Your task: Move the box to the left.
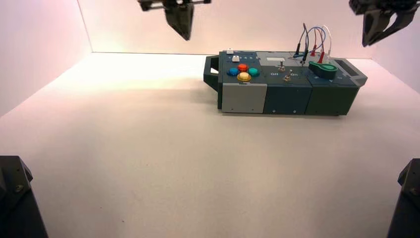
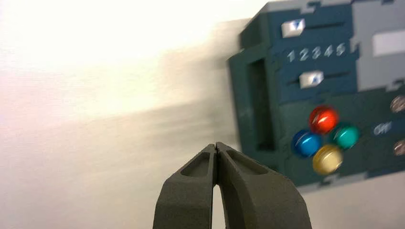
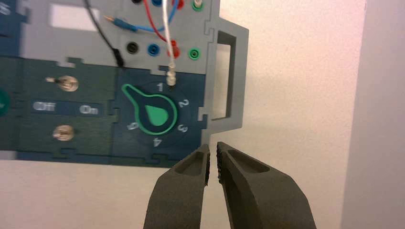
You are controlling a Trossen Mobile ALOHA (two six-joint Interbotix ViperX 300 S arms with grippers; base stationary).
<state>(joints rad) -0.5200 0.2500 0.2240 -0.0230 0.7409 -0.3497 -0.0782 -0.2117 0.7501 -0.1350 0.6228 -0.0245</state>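
— What do we have in front of our left gripper (image 2: pixel 216 147)?

— Its two fingers meet at the tips, closed on nothing, above the pale table (image 2: pixel 95 143). The box (image 2: pixel 305 90) lies just beyond them, apart from the tips.

— Which part of the box do we see?

— The end with the handle (image 2: pixel 248 102), a dark slot through it. Beside that, two white sliders (image 2: pixel 311 78) with the numbers 1 to 5 between them, then four round buttons clustered together: red (image 2: pixel 323 119), blue (image 2: pixel 306 143), teal (image 2: pixel 346 136) and yellow (image 2: pixel 327 159). We can read "Off" near two toggle switches (image 2: pixel 398 104).

Glare washed out the table's (image 1: pixel 148 148) far edge; my left wrist view smeared with blur, the box (image 1: pixel 285 84) casting soft shadow leftward.
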